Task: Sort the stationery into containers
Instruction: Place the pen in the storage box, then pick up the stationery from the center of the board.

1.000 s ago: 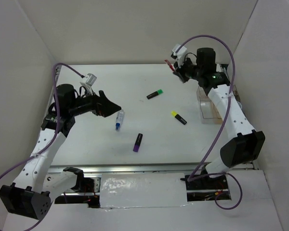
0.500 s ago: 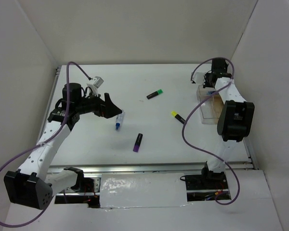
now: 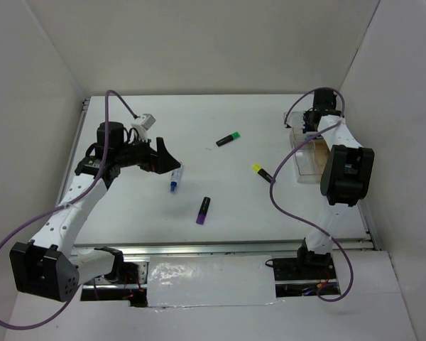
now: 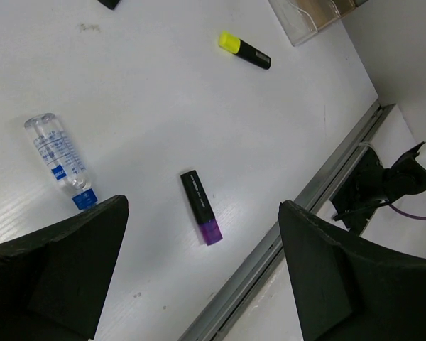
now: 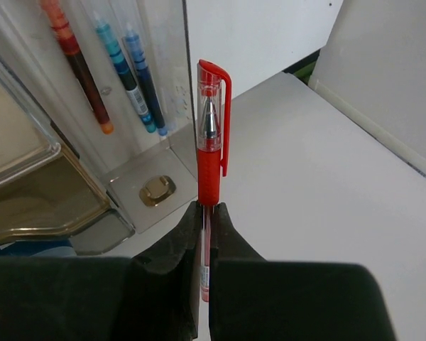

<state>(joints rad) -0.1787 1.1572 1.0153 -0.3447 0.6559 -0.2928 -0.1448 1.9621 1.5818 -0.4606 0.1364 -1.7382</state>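
Pinching the red pen (image 5: 210, 142) by its barrel, your right gripper (image 5: 204, 213) carries a probably light, stiff, slick item; left gripper (image 3: 165, 156) jaws spread.

**A robot test bench in a lab**

This is a robotics lab set-up, not a home or an office. A flat white tabletop (image 3: 220, 142) is boxed in on three sides by plain white wall panels (image 3: 213, 42). Two white-and-black jointed robot arms (image 3: 64, 220) are mounted at its near edge, beside a bare aluminium rail (image 3: 220, 246). Loose purple cables (image 3: 124, 104) loop off the arms, and exposed coloured wiring (image 3: 321, 288) sits below the rail.
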